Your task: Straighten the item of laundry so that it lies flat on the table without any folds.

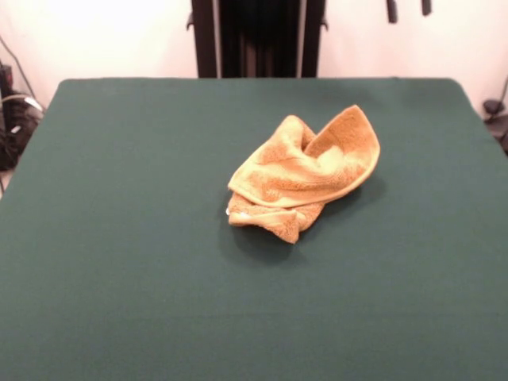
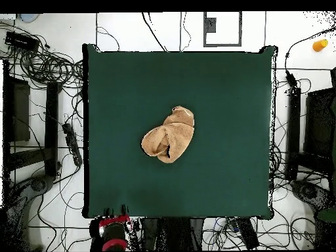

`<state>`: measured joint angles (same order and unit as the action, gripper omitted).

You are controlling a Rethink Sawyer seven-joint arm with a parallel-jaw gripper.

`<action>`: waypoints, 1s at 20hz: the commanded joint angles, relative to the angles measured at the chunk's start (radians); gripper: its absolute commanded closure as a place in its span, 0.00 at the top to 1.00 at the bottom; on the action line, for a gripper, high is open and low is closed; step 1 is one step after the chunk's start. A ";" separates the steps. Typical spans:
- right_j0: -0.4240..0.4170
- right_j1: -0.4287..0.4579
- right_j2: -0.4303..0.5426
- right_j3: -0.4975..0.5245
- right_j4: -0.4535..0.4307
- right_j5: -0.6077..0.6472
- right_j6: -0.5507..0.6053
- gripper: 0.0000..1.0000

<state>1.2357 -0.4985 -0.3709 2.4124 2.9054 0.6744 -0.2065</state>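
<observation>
The item of laundry [image 1: 305, 171], a golden-orange terry towel, lies crumpled in a heap near the middle of the dark green table [image 1: 119, 238]. One edge is curled up and its layers are folded over each other. From above the towel [image 2: 169, 136] is a rumpled lump slightly left of the table's [image 2: 223, 85] centre. My gripper [image 1: 409, 8] is drawn back far from the towel. Only its two dark fingertips show at the top right edge, standing apart with nothing between them. The red and black arm [image 2: 113, 233] sits off the table's bottom left corner in the overhead view.
Cables [image 2: 46, 65] and dark equipment [image 2: 321, 131] lie on the floor around the table. The black pedestal [image 1: 258, 38] stands behind the far edge. A small orange object [image 2: 319, 45] sits on the floor at the overhead view's top right.
</observation>
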 commanded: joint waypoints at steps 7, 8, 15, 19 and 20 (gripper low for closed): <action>-0.028 -0.071 -0.019 -0.061 -0.117 -0.023 0.365 1.00; -0.031 -0.076 -0.023 -0.062 -0.126 -0.029 0.369 1.00; 0.001 -0.081 -0.078 -0.110 -0.130 -0.102 0.413 1.00; 0.014 -0.005 -0.080 -0.178 -0.051 -0.097 0.406 1.00; 0.019 0.010 -0.080 -0.192 -0.033 -0.097 0.410 1.00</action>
<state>1.2264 -0.5862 -0.4970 2.3861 2.8312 0.6224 -0.2032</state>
